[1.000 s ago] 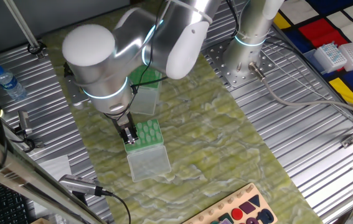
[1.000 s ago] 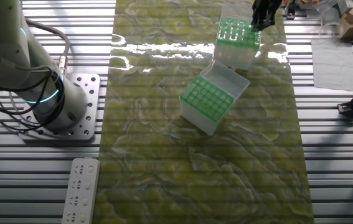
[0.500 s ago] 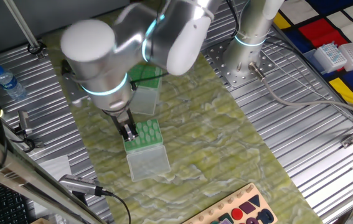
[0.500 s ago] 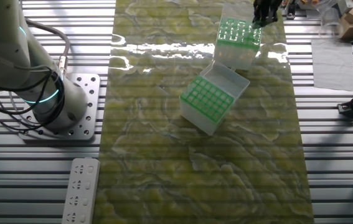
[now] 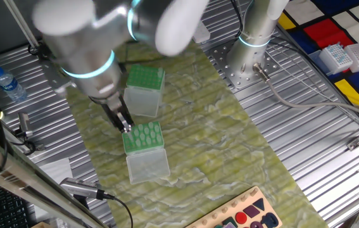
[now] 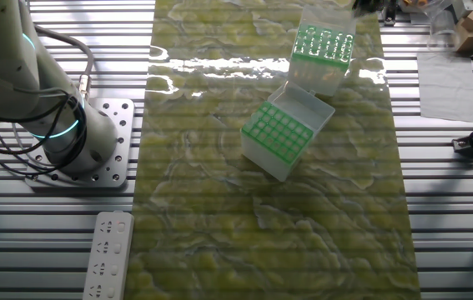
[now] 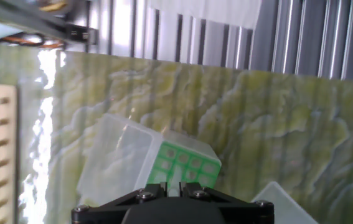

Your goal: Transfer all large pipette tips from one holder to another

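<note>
The tip [image 5: 127,130], barely visible in the gripper [image 5: 124,124], looks pinched just above the near green box [image 5: 142,137]; the other box [image 5: 144,80] stands behind, mid-mat [image 5: 217,145]. It should travel upright and steady. Ribbed metal surrounds the mat; a bottle [image 5: 7,83] lies left.

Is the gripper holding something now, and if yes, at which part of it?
Yes, by its upper end. The gripper hangs just above the green-topped box, and a pipette tip sits between its fingers.
</note>
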`<state>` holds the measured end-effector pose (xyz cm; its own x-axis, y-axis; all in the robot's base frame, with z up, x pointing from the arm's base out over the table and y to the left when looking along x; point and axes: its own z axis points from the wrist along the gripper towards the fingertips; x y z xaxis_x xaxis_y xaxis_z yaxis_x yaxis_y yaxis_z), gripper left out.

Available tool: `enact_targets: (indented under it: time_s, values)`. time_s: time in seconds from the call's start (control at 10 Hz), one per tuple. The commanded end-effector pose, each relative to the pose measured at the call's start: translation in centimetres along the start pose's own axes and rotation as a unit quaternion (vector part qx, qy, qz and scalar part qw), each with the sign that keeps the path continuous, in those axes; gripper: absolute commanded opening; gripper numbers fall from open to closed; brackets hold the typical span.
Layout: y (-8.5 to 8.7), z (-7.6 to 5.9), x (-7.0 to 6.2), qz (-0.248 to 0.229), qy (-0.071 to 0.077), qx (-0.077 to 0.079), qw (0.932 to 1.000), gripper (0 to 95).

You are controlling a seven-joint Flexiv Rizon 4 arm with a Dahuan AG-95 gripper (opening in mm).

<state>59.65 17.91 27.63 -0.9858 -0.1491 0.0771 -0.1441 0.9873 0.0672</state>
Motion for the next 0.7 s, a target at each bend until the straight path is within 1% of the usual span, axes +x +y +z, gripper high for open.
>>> enact_targets:
  time_s: [0.1, 0.3, 0.4, 0.5, 0.6, 0.7]
  values:
    - [1.0, -2.9, 0.2, -0.01, 0.006, 0.0, 0.9999, 0.0]
    - [1.3, -4.0, 1.1, -0.021, 0.008, 0.002, 0.9997, 0.0]
    - [1.2, -4.3, 1.4, -0.027, 0.009, 0.003, 0.9996, 0.0]
    - [0.5, -4.9, 2.3, -0.051, 0.015, 0.006, 0.9986, 0.0]
    - [-0.3, -5.2, 3.0, -0.072, 0.02, 0.01, 0.9971, 0.0]
    - [-1.3, -5.3, 3.8, -0.101, 0.031, 0.013, 0.9944, 0.0]
